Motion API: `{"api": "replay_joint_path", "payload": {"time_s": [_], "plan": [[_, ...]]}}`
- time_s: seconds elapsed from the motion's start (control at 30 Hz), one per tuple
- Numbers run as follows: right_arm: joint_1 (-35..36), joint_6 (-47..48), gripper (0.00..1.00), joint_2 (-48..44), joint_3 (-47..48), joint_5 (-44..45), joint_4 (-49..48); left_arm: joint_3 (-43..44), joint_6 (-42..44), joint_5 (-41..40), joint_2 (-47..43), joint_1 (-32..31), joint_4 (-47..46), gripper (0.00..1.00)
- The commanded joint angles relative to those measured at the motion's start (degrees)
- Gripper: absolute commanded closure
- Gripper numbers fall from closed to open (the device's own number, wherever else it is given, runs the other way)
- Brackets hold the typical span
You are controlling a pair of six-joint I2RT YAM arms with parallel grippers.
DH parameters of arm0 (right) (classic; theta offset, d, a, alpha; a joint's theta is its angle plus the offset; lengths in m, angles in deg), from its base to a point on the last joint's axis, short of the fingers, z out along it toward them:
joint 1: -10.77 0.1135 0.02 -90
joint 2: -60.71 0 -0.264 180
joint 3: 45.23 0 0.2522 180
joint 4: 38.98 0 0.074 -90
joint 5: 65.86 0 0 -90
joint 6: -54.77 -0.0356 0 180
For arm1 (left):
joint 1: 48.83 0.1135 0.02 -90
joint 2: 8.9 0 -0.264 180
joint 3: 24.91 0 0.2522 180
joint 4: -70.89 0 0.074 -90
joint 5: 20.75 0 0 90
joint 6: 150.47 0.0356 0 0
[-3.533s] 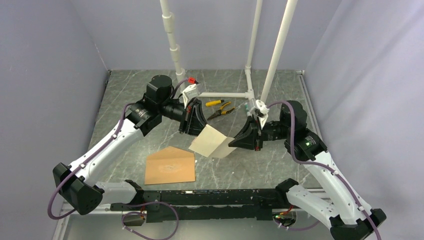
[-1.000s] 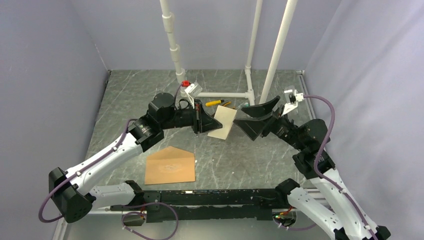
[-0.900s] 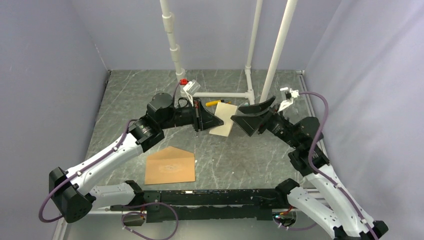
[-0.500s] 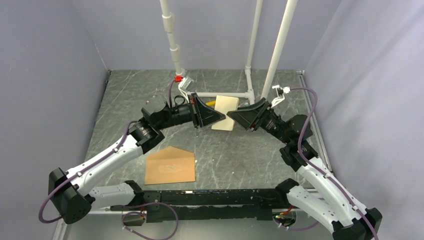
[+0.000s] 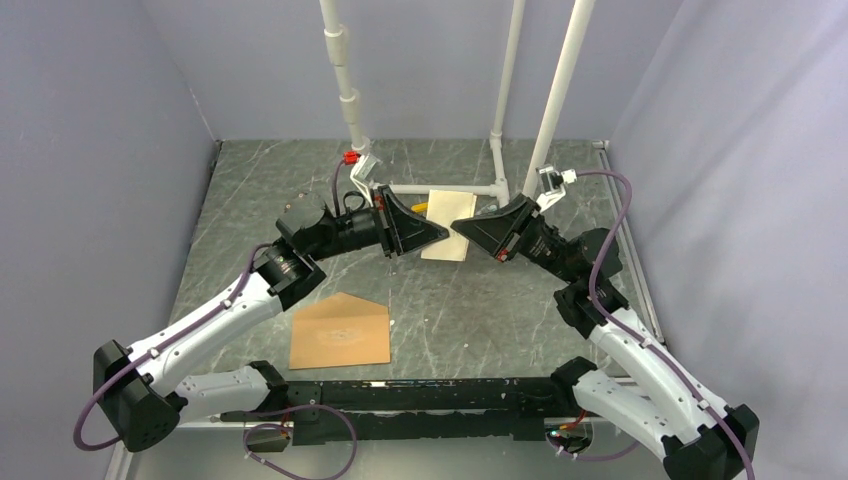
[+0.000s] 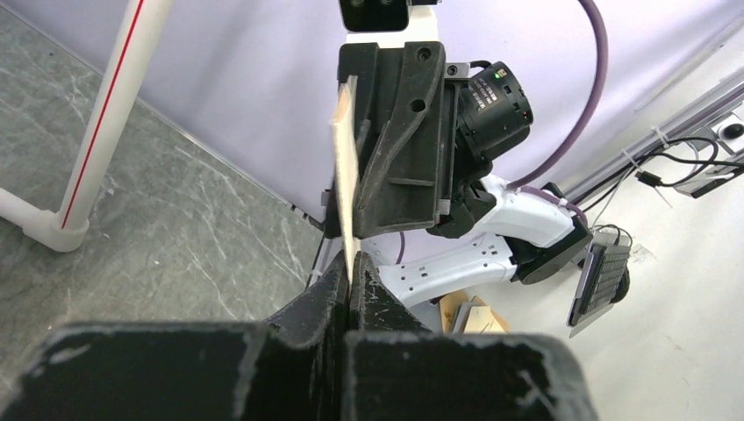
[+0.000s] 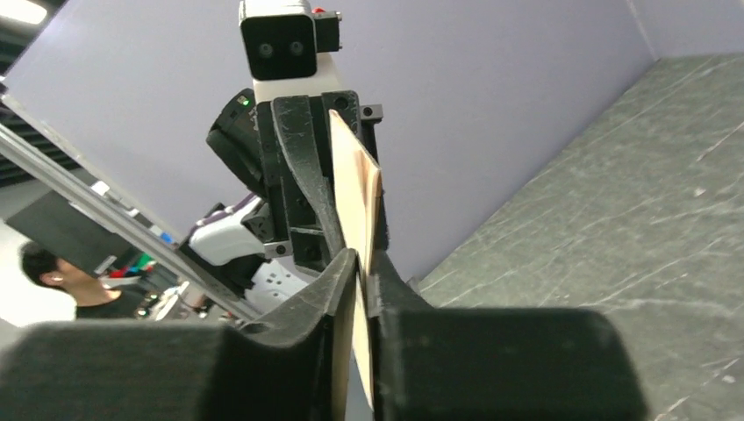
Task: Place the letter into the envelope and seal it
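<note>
My left pincer (image 6: 349, 274) pinches letter (image 6: 344, 167) | right pincer (image 7: 358, 263) pinches its opposite edge, probably regripping | envelope (image 5: 340, 332) well below left pincer

Left gripper (image 5: 440, 234) and right gripper (image 5: 460, 229) meet tip to tip, both clamped on the letter (image 5: 449, 210); each blocks the other's way straight ahead. Just beyond them stands the white pipe frame (image 5: 440, 188), its uprights closing the far side. Beneath both, bare counter (image 5: 470, 300) lies open. The envelope (image 5: 340, 332) lies flat, well apart, nearward of the left gripper.
</note>
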Motion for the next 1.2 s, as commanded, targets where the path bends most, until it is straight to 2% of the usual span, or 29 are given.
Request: {"api": "replay_joint_path", "payload": {"time_s": [0.0, 0.03, 0.1, 0.2, 0.27, 0.33, 0.4, 0.47, 0.57, 0.67, 0.83, 0.9, 1.17], "plan": [[0.22, -0.21, 0.97, -0.27, 1.5, -0.6, -3.62, 0.58, 0.04, 0.28, -0.55, -0.17, -1.43, 0.96], [0.21, 0.39, 1.0, -0.64, 1.77, 0.24, -1.73, 0.8, 1.22, -0.71, -0.76, -0.15, 0.18, 0.89], [0.29, 2.7, 1.0, -1.39, 2.9, 3.25, 4.27, 0.84, 3.89, -4.57, -1.79, -0.27, 5.27, 0.64], [0.23, 8.05, 1.0, -1.52, 5.31, 10.42, 18.05, -0.33, 6.89, -17.83, -4.05, -0.26, 19.37, 0.4], [0.23, 10.82, 1.0, -0.78, 6.45, 14.64, 25.46, -0.58, 5.01, -30.4, -4.93, -0.24, 31.64, 0.32], [0.29, 12.65, 1.0, 0.97, 6.85, 17.1, 30.99, -0.1, -1.26, -42.9, -4.66, -0.15, 45.61, 0.28], [0.34, 13.78, 1.0, 2.2, 5.93, 18.21, 33.03, 0.39, -8.15, -51.26, -3.81, -0.18, 58.76, 0.22], [0.41, 14.3, 1.0, 3.39, 4.53, 18.51, 33.58, -0.52, -11.78, -53.46, -2.93, -0.17, 66.27, 0.2], [0.97, 14.55, 1.0, 5.0, 2.47, 18.61, 32.7, -4.09, -18.19, -50.48, -1.89, -0.22, 73.08, 0.16], [1.75, 14.68, 1.0, 6.44, 1.54, 18.53, 31.27, -9.54, -24.7, -48.05, -2.48, -0.14, 74.52, 0.13], [2.77, 14.6, 1.0, 8.47, 1.28, 17.97, 29.62, -20.51, -28.96, -46.85, -5.48, -0.02, 65.63, 0.08], [2.97, 14.6, 1.0, 9.01, 1.39, 17.53, 29.46, -21.49, -26.38, -46.26, -4.48, 0.15, 60.49, 0.08], [3.18, 15.18, 1.0, 8.79, 1.59, 18.16, 30.32, -18.31, -22.98, -46.85, 11.77, 0.9, 58.06, 0.08]]}}
